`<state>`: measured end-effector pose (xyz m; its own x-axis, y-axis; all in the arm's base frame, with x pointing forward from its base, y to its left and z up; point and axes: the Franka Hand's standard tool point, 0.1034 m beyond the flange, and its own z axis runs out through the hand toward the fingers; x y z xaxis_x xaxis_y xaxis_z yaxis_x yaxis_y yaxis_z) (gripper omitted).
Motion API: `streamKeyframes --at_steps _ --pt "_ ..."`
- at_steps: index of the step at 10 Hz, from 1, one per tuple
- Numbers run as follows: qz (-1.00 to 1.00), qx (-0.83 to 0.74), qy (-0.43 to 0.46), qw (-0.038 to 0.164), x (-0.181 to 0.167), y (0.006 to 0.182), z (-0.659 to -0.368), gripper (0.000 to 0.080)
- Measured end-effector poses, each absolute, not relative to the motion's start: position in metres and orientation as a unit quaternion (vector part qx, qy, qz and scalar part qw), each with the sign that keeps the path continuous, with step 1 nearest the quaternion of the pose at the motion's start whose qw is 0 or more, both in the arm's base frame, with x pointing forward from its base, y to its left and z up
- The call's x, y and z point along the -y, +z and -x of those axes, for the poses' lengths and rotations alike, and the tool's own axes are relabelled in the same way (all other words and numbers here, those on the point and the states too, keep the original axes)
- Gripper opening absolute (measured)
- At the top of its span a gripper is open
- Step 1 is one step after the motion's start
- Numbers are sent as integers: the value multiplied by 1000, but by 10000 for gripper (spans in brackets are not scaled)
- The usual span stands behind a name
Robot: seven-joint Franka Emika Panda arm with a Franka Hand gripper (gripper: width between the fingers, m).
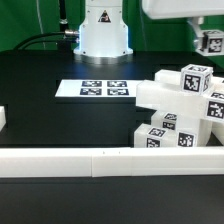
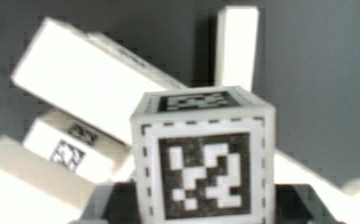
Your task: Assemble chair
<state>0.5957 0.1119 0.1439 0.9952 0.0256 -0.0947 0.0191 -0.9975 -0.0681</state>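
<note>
The chair's chunky white pieces (image 1: 180, 115) lie stacked in a pile at the exterior view's right, their black-and-white tags facing several ways. My gripper (image 1: 209, 42) hangs above the pile near the top right corner, with a small tagged white piece in it. In the wrist view a square white post (image 2: 198, 150) with a large tag fills the middle. My gripper (image 2: 198, 205) is shut on it, and a dark finger (image 2: 106, 203) shows at each side. Behind the post lie a broad white piece (image 2: 88, 70) and a narrow upright one (image 2: 241, 50).
The marker board (image 1: 98, 89) lies flat on the black table in front of the robot's base (image 1: 103, 30). A long low white rail (image 1: 100, 160) runs along the front edge. A small white block (image 1: 3, 118) sits at the far left.
</note>
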Motion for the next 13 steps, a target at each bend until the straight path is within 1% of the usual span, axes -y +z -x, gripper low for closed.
streamKeyframes --at_steps 1,3,5,9,13 --pt "998 11 48 33 -111 143 -595 284" --pt "999 47 18 17 -112 139 -602 284" --pt "998 57 13 15 -110 135 -604 284" --pt "998 52 17 14 -108 127 -597 284" --pt "998 52 12 13 -109 125 -599 284"
